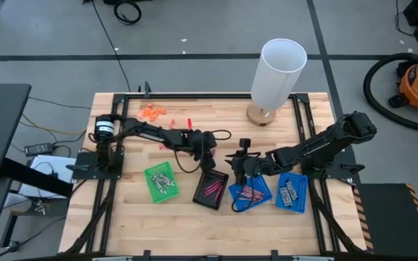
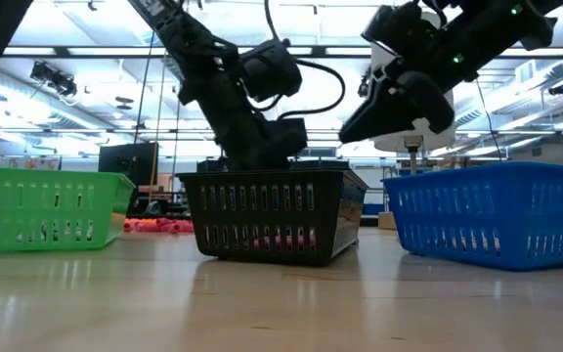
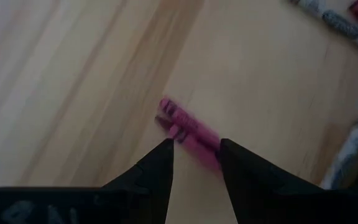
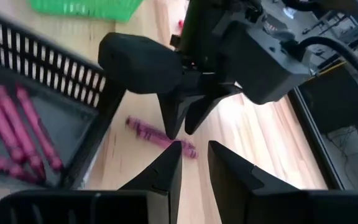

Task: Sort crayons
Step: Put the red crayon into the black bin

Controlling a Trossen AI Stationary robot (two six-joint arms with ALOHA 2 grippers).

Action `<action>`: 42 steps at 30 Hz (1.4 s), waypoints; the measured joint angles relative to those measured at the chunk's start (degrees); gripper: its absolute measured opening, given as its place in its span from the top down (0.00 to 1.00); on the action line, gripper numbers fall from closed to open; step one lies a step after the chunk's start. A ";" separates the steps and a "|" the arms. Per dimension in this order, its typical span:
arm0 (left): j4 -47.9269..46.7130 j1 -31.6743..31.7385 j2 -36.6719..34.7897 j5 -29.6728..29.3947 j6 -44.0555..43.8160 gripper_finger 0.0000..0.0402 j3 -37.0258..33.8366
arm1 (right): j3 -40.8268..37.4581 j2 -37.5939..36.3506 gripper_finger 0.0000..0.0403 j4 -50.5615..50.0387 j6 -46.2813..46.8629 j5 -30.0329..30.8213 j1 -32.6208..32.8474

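Two pink crayons lie flat on the bare wood just off the black tray's (image 1: 211, 190) far side. My left gripper (image 3: 194, 143) points steeply down with its open fingertips on either side of the crayons' near ends, just over them (image 4: 160, 134). My right gripper (image 4: 194, 152) hovers close by on the right, open by a narrow gap, nothing between its fingers, pointing at the same crayons. Several pink crayons (image 4: 14, 130) lie in the black tray. Grey crayons (image 3: 334, 22) lie loose on the wood nearby.
A green tray (image 1: 160, 181) stands left of the black one, with two blue trays (image 1: 250, 192) (image 1: 291, 192) to its right. A tall white cylinder (image 1: 274, 76) stands at the back right. Orange bits (image 1: 151, 112) and red bits (image 1: 187, 122) lie at the back left.
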 joint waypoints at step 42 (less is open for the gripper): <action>-1.27 0.37 2.18 -0.02 3.56 0.65 -0.45 | -0.08 0.26 0.79 0.76 -0.52 0.18 0.36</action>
